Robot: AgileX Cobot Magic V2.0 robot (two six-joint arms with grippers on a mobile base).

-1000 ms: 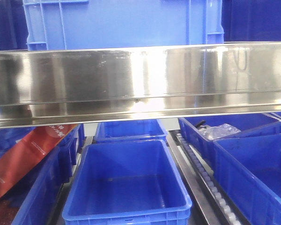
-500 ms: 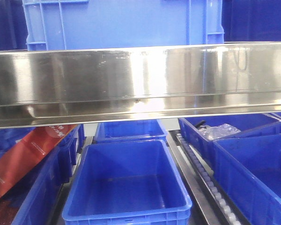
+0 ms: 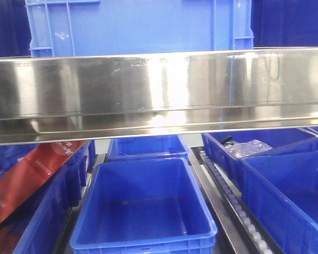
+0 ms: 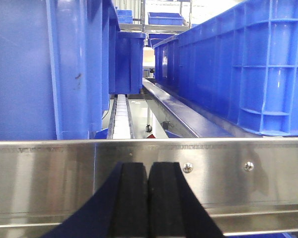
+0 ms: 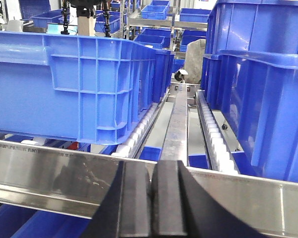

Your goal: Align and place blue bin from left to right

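Note:
A blue bin (image 3: 138, 26) stands on the upper shelf behind the steel front rail (image 3: 159, 90) in the front view. The left wrist view shows that bin's side (image 4: 44, 69) at the left and a neighbouring blue bin (image 4: 238, 69) at the right, with a roller track (image 4: 121, 116) between them. My left gripper (image 4: 148, 171) is shut and empty, right in front of the rail. In the right wrist view my right gripper (image 5: 151, 171) is shut and empty too, before the rail, with a blue bin (image 5: 74, 84) at left and stacked bins (image 5: 258, 84) at right.
On the lower level sit several open blue bins: an empty one (image 3: 143, 206) in the middle, another (image 3: 286, 196) at right, one holding a plastic bag (image 3: 246, 148). A red box (image 3: 26, 177) leans at lower left. Roller tracks (image 3: 233, 201) run between the lanes.

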